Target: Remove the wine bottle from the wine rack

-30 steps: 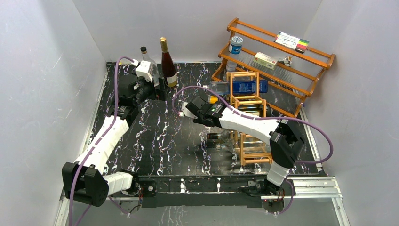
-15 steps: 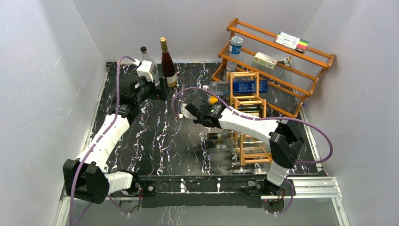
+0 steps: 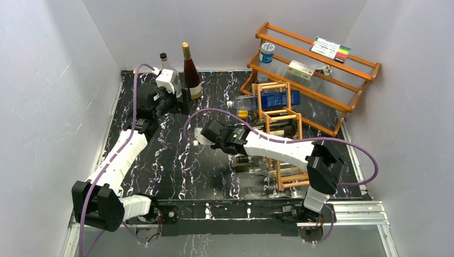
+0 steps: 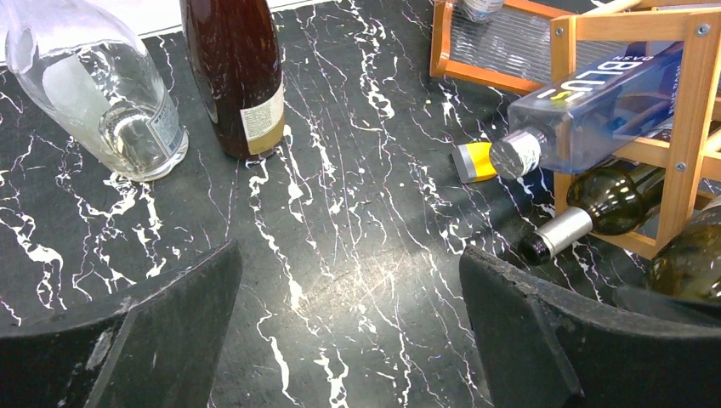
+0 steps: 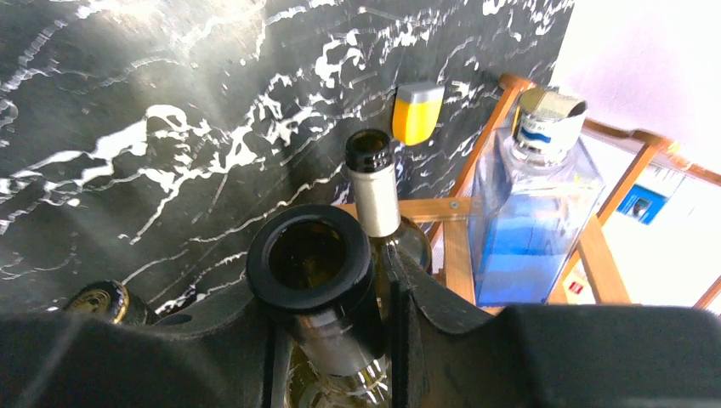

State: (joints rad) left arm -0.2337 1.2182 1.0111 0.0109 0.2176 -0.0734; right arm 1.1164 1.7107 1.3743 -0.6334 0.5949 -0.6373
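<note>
- Right arm had slid to the left, away from the wine rack (image 4: 695, 127), since the earlier view from above, and the rack had shifted a little with it.
- The right tool (image 5: 333, 340) was pinching the neck of the wine bottle (image 5: 313, 263), just under its dark, open mouth.
- I think it held the neck because that is the thin part that pokes out of the rack, so it is easy to grab and pull.
- The bottle lay on its side with its mouth pointing away from the rack. Its body was hidden, so I could not tell how much of it was in the rack.
- The left tool (image 4: 349, 340) was spread wide with nothing in it. It hung over the bench (image 3: 176, 160) near a clear bottle (image 4: 110, 93) and a dark red bottle (image 4: 238, 76) that stood upright.
- I think the left arm waited there to keep out of the way.
- From above, the right arm covered the grip, so only the right wrist view showed the pinch.
- The left wrist view showed the rack from the side: a blue bottle (image 4: 612, 106) lay in a top cell, and a dark bottle with a silver neck (image 4: 595, 208) lay below it. Both necks stuck out.
- Only the view from above showed most of the big shelf (image 3: 321, 53) behind the rack.
</note>
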